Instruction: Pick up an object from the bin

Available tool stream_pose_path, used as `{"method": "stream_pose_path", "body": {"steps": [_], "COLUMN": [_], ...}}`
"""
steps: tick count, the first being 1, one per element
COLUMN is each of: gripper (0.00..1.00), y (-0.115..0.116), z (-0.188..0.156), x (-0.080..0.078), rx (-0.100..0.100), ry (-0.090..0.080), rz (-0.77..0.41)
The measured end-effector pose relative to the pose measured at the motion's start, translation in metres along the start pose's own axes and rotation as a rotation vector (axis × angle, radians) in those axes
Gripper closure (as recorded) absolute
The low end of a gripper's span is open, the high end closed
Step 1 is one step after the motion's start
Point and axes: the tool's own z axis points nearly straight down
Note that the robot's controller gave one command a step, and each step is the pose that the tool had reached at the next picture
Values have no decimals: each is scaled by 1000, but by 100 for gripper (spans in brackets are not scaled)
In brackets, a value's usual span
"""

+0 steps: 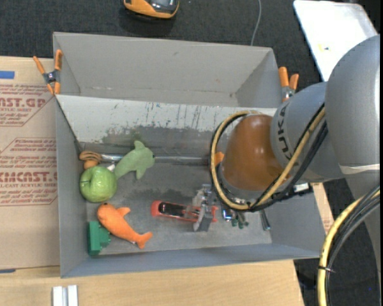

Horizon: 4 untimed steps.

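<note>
A robotics lab — industrial arm (345, 126) over a grey metal bin (166, 62)

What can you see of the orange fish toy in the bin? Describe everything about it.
The orange fish is a small, smooth toy, plastic or rubber by its look. Its plump head points up-left; the body tapers to a tail at lower right. It lies slanted on the bin floor, lower left in the view. A green block seems to touch it on the view's left; the green apple sits just above its head, contact unclear. The gripper is apart, to its right.
</note>
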Motion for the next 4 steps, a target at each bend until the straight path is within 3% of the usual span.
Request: {"method": "stream_pose_path", "body": {"steps": [1,2,3,4], "gripper": [100,100,100,100], "y": [-17,6,-5,50], "z": [-63,-105,-33,-7], "x": [-9,-4,-12,-23], "rx": [1,-4,0,-4], "ry": [6,5,1,-3], "rz": [-1,-8,-226,-164]}}
